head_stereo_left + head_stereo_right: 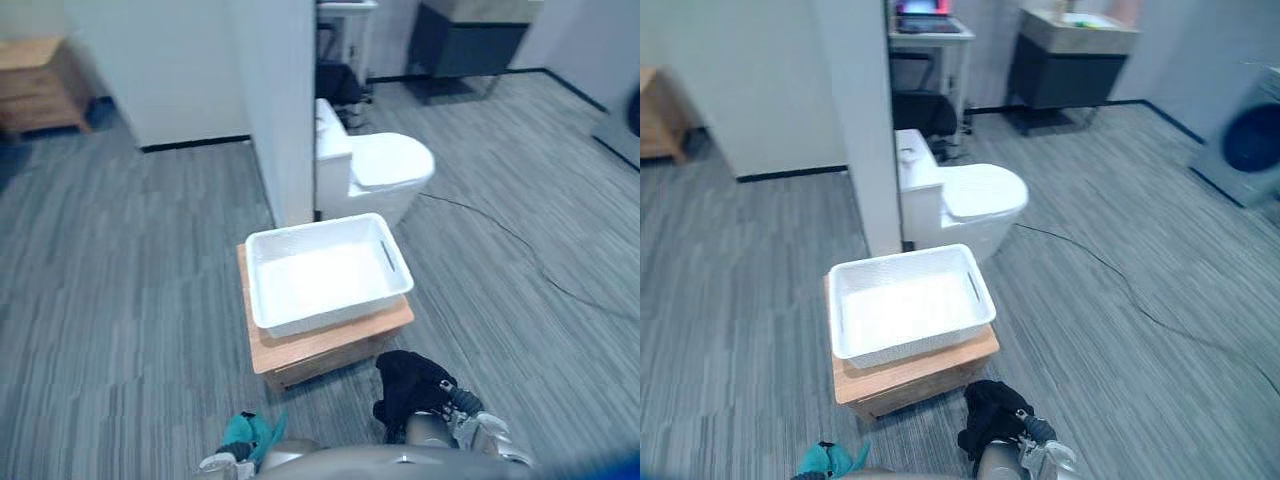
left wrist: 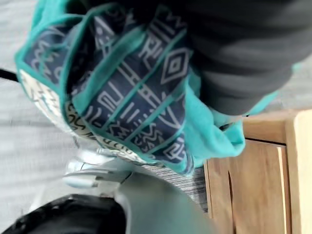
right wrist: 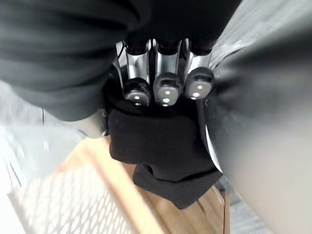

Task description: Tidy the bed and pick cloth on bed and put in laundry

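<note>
My right hand [image 3: 166, 90] sits low at my right side, its fingers [image 3: 136, 91] curled down over a black cloth [image 3: 156, 141], which bunches under the dark tips and hangs in a lump below them. At my left side my left hand [image 2: 243, 58] has a teal cloth [image 2: 126, 92] with a dark blue patterned panel draped over and past it; this hand is closed on the cloth. Both cloths are up off the grey plank floor [image 1: 120, 280]. Just beyond my hands stands a low wooden table [image 1: 340, 340], and a white basket [image 1: 330, 314] rests on top of it, turned a little askew, with slotted handles in its short ends. Neither cloth is in the basket. Behind the table rises a white partition wall [image 1: 280, 100], and a white toilet [image 1: 390, 165] with its lid down sits beside it, to the right. Farther back there is a dark cabinet [image 1: 470, 40] against the far wall, a wooden nightstand [image 1: 35, 85] off to the far left, and a washing machine [image 1: 1250, 140] at the far right.
</note>
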Controlling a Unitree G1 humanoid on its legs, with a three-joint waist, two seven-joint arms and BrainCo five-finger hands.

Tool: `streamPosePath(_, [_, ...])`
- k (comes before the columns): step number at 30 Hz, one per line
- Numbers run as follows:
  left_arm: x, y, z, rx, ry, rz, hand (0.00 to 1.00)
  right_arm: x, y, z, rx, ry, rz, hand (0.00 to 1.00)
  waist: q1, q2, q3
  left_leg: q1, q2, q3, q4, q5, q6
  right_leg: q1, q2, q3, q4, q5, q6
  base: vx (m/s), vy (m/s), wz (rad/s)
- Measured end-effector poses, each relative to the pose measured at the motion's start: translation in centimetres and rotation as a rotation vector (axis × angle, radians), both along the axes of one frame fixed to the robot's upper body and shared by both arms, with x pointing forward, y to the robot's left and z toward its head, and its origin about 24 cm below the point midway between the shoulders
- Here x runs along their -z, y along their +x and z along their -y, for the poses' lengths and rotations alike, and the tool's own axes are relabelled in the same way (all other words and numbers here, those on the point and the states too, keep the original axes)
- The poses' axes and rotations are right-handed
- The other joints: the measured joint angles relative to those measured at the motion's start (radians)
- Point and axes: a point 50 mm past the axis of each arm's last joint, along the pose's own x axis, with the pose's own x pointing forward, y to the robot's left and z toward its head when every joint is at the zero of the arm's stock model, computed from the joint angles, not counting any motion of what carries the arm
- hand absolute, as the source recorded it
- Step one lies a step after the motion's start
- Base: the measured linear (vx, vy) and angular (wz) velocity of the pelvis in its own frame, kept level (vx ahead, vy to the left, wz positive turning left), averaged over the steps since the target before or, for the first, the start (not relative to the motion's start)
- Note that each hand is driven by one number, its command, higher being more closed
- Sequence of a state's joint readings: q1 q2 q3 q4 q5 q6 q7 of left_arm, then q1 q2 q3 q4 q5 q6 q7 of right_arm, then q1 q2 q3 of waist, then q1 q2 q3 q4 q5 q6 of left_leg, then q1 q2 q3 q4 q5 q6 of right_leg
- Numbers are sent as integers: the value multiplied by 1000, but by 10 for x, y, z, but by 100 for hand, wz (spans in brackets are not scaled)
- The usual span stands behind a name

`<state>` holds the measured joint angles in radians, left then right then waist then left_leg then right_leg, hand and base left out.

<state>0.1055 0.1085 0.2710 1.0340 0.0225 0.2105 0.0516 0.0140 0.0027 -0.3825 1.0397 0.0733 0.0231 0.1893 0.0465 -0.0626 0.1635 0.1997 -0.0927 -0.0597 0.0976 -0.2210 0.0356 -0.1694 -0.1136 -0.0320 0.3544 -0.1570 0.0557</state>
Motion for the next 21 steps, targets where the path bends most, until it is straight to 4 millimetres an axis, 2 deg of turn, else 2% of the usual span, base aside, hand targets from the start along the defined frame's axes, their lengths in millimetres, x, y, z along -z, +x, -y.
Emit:
streamPosePath(1, [1,-4,0,-21,0,-7,100,1,-2,-3,8,10,1,100,-2,-5,-1,-5,7,48,30,-23,-22,21,-8,-14,-7,27,4,184,-124,126])
streamPosePath(2, [2,-3,8,-34,-9,-1,100,-1,-2,4,8,-10,7,100,-6,33,-3,-16,54,153,86,-47,-59,45,-2,-49,11,26,-11,221,-41,101])
streamPosePath(4, [2,-3,14,-75,-13,19,100,-1,-3,6,-2,-15,0,100,-4,50,-6,-43,86,235,156,-46,-70,78,0,-80,13,-5,-32,241,-25,83])
streamPosePath(6, [1,-1,14,-79,1,38,100,-1,-2,2,-19,-8,5,100,1,50,-4,-94,113,276,299,-51,-79,127,-7,-109,-9,-42,-42,159,-74,64])
streamPosePath(8, [0,-1,14,-81,9,55,100,0,-3,0,-27,0,-11,100,2,50,-4,-176,179,358,486,-89,-81,183,-12,-130,-57,-54,-45,3,-61,38])
streamPosePath(9, [0,-2,14,-87,9,57,100,0,-4,0,-20,6,-17,100,2,50,-4,-186,204,386,507,-100,-81,195,-13,-137,-64,-53,-44,-106,-127,18])
streamPosePath(10, [0,-5,13,-71,23,56,100,1,-6,0,1,18,-32,100,2,50,-4,-191,266,438,479,-105,-83,221,-17,-143,-75,-54,-40,-112,-122,10])
streamPosePath(11, [0,-5,13,-69,24,55,100,1,-7,0,6,19,-35,100,2,50,-5,-189,273,442,459,-103,-84,222,-17,-143,-74,-54,-40,-186,-154,3])
streamPosePath(12, [0,-6,14,-67,26,60,100,1,-8,2,35,21,-49,100,-1,62,-12,-181,296,451,357,-48,-100,221,-12,-141,-67,-66,-8,-75,-8,-9])
streamPosePath(13, [0,-7,13,-66,28,58,100,2,-11,5,70,22,-65,100,0,66,-24,-159,273,450,303,-61,-97,214,-15,-133,-64,-70,4,-11,57,-5])
streamPosePath(15, [0,-11,6,-55,47,48,100,5,-21,3,190,52,-113,100,-8,38,-35,-109,219,463,187,-44,-78,212,-39,-128,-79,-62,17,87,158,4])
streamPosePath(17, [-1,-10,2,-44,54,47,100,9,-34,5,319,70,-155,100,-10,26,-48,-80,182,463,126,-13,-76,228,-59,-121,-110,-52,33,61,117,4])
streamPosePath(21, [1,-15,5,3,38,15,100,13,-54,11,548,33,-272,100,-34,38,-65,-39,143,460,13,35,-69,255,-68,-120,-165,-30,48,36,52,3])
